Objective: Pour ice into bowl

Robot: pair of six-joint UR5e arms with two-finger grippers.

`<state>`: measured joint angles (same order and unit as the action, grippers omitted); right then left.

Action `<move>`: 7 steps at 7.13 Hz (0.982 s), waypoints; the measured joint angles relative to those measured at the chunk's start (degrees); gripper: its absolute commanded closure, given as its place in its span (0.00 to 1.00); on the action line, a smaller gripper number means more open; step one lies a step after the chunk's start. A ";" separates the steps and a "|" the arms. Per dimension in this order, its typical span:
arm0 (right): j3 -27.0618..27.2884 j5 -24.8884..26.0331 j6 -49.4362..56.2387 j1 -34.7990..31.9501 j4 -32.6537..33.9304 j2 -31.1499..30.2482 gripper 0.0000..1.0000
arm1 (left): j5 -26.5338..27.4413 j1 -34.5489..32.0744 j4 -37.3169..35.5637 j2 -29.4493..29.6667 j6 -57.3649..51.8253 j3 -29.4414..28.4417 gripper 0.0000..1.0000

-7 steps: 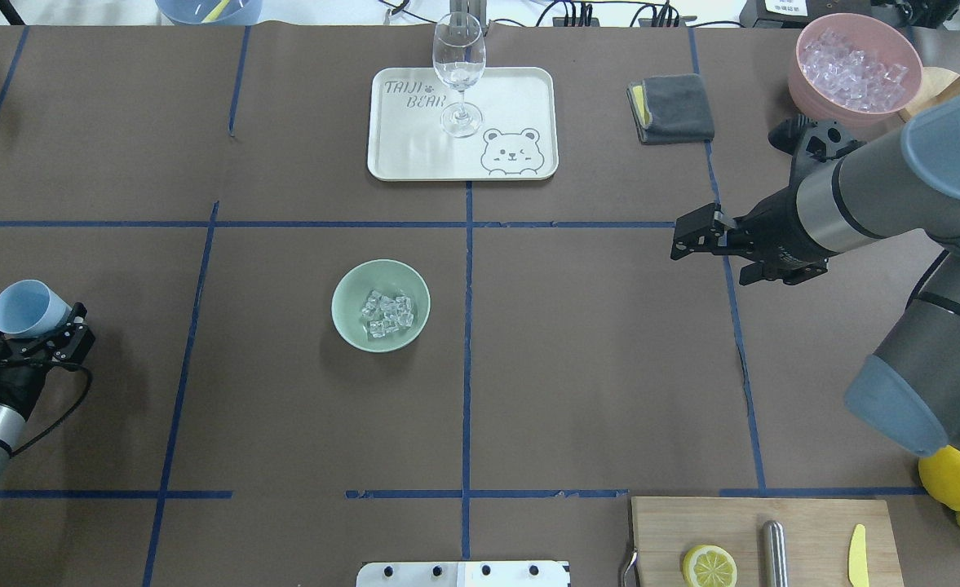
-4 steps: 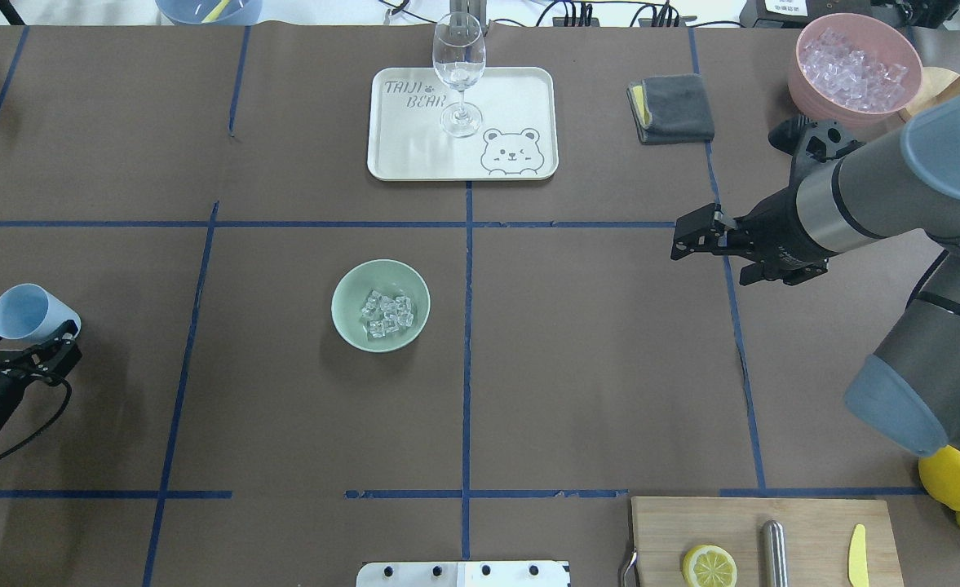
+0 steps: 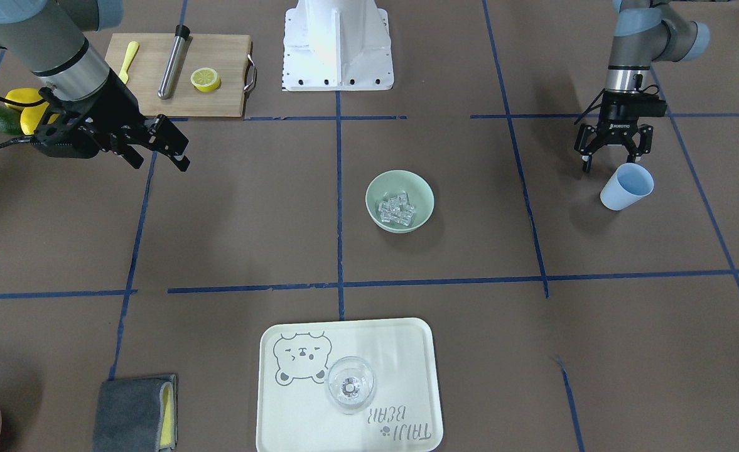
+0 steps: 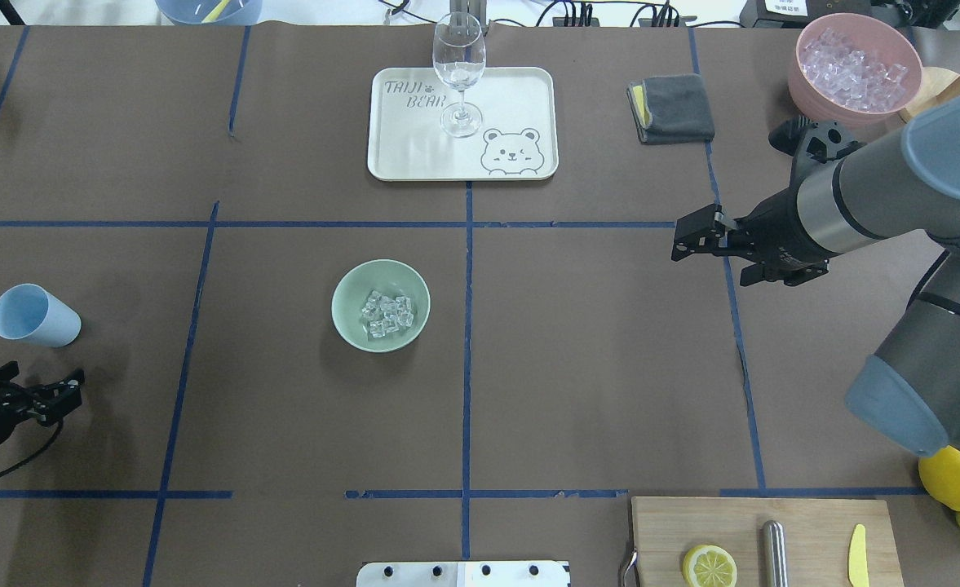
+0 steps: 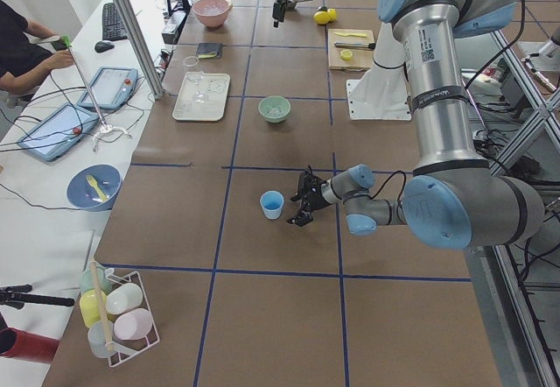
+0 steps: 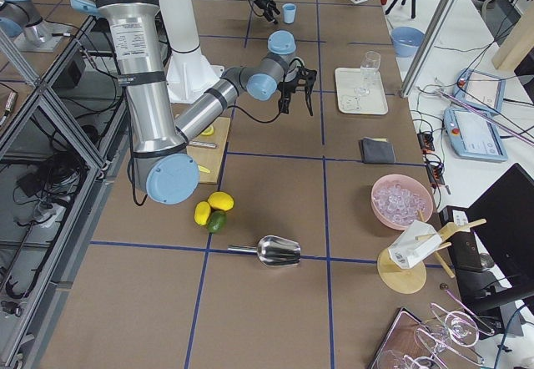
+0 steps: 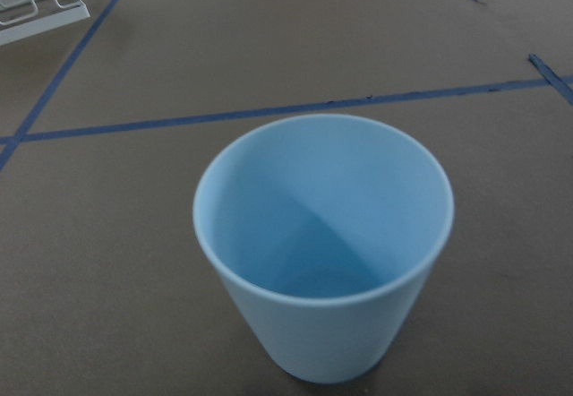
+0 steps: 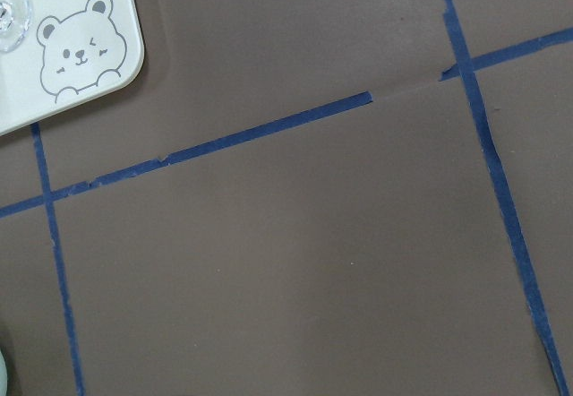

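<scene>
The mint-green bowl (image 4: 351,288) (image 3: 420,189) stands near the table's middle with several clear ice cubes (image 4: 387,314) (image 3: 397,209) in it. The empty blue cup (image 4: 35,315) (image 3: 626,186) (image 7: 327,244) stands upright on the table at the left. My left gripper (image 4: 42,377) (image 3: 614,161) is open and empty, just on my side of the cup and apart from it. My right gripper (image 4: 689,237) (image 3: 167,149) is open and empty, hovering over the right side of the table, far from the bowl.
A pink bowl of ice (image 4: 855,65) sits at the far right. A wine glass (image 4: 458,65) stands on the bear tray (image 4: 520,90). A grey cloth (image 4: 671,108), a cutting board (image 4: 806,522) with a lemon half, whole lemons (image 4: 948,477) and a metal scoop (image 6: 279,250) are around.
My left gripper has let go of the blue cup, which now stands on the table, and has drawn back toward the robot. The right arm has not moved.
</scene>
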<state>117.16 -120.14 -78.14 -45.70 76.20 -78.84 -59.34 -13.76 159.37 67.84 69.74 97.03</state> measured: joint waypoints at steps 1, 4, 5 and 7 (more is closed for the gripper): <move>-0.01 0.01 0.00 0.04 0.00 0.07 0.00 | -2.80 -0.06 -0.06 -1.43 -1.87 2.59 0.00; -0.10 1.00 -1.21 2.19 -0.14 1.06 0.00 | -11.27 -1.84 -0.09 -6.94 -9.35 8.87 0.00; -0.31 3.26 -4.20 5.57 -0.16 2.85 0.00 | -16.31 -5.10 -0.05 -8.26 -14.23 9.83 0.00; -3.21 11.99 -12.39 14.83 -0.06 9.49 0.00 | -27.01 -14.71 0.10 -8.98 -26.43 9.61 0.00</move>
<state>113.95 -108.15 -90.52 -30.87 76.14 -69.34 -86.36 -28.46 159.47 58.86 43.30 106.65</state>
